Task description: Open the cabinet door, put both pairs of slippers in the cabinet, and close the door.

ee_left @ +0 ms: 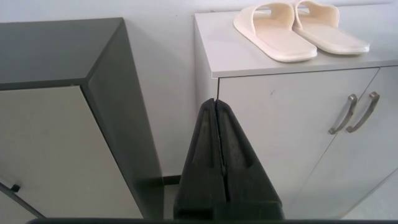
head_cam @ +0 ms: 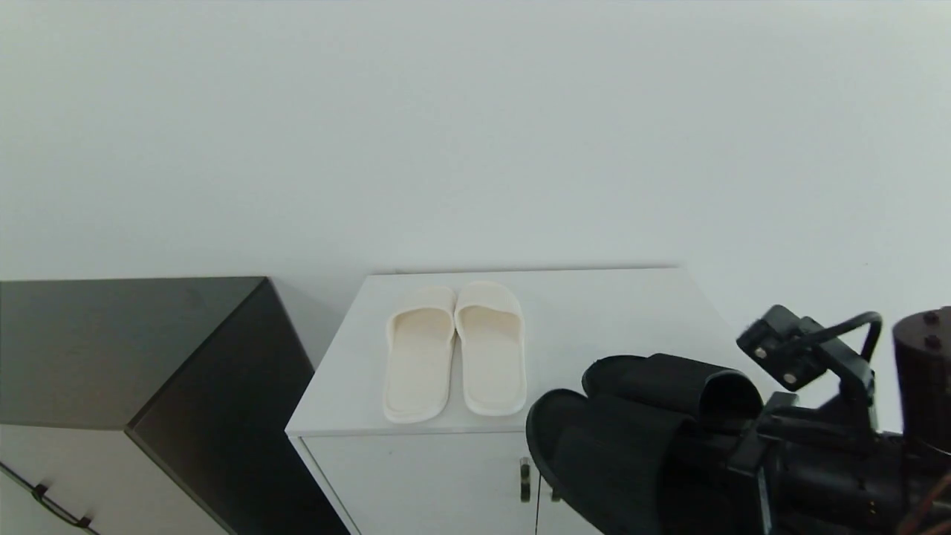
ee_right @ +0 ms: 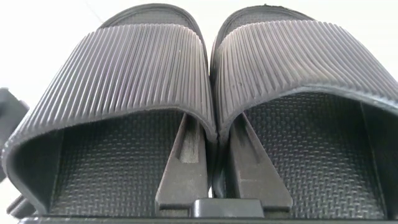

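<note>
A pair of cream slippers [head_cam: 453, 349] [ee_left: 298, 31] lies side by side on top of the white cabinet [head_cam: 617, 312], toes toward the wall. Both cabinet doors [ee_left: 286, 124] are closed, with their metal handles [ee_left: 356, 113] next to each other at the middle. In front of the cabinet's right half, a pair of black slippers [head_cam: 639, 416] [ee_right: 211, 93] hangs in the air. My right gripper [ee_right: 214, 155] is shut on them, one finger inside each slipper, pinching their inner walls together. My left gripper [ee_left: 216, 109] is shut with nothing in it, low and off the cabinet's left front corner.
A dark grey cabinet [head_cam: 134, 349] [ee_left: 56, 56] with a pale front stands just left of the white one, a narrow gap between them. A plain white wall [head_cam: 475, 134] rises behind both.
</note>
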### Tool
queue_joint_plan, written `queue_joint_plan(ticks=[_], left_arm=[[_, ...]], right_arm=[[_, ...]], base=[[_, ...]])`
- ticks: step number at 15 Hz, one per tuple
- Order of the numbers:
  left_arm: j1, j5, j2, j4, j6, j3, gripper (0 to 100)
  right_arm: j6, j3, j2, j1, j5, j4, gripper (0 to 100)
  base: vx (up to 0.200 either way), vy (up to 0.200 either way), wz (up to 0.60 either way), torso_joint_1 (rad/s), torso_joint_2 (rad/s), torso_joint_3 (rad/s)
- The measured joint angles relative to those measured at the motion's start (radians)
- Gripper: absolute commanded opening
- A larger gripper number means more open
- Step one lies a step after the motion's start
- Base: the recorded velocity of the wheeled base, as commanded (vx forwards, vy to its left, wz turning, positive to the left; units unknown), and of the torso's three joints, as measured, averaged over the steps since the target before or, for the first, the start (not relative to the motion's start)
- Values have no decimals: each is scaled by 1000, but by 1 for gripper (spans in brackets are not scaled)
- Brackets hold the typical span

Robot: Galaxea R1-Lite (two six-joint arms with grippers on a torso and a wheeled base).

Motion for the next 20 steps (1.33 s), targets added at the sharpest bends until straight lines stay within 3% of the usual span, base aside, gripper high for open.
queue_joint_plan(ticks=[2, 10, 20], left_arm=[[0, 0, 0, 0, -4, 0, 0], [1, 0, 1, -1, -4, 0, 0], [0, 0, 1, -1, -6, 0, 0]], right_arm=[[-5, 22, -60, 9, 23, 8, 0], [-6, 57, -113, 20, 57, 7, 0], [-6, 70, -116, 32, 58, 6, 0]], base=[[0, 0, 0, 0, 0, 0], [-200, 0, 0, 0, 4, 2], [0, 0, 0, -7, 19, 9]])
